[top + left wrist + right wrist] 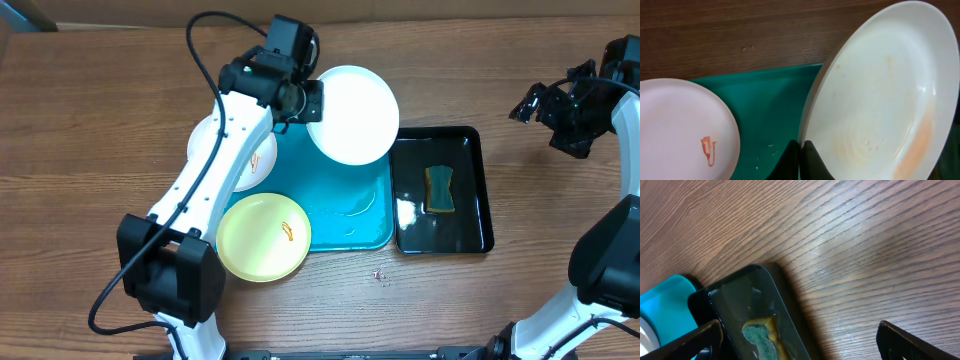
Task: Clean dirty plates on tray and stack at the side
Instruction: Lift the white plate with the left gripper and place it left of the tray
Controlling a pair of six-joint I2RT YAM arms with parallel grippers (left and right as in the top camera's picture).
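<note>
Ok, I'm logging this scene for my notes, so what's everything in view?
held plate: one, white, faint orange smears, raised over the tray's far right corner
second plate: one, white, orange mark, tray's left side
third plate: one, yellow-green, orange mark, tray's near left corner
tray: one, turquoise, table centre
black tray: one, right of tray
sponge: one, green and yellow, in black tray
table: one, brown wood
left pincer: gripping held plate's rim
right pincer: open, far right

Left gripper [801, 146] clamped on white plate [880, 95], second smeared plate [680, 130], turquoise tray [765, 100] below
</note>
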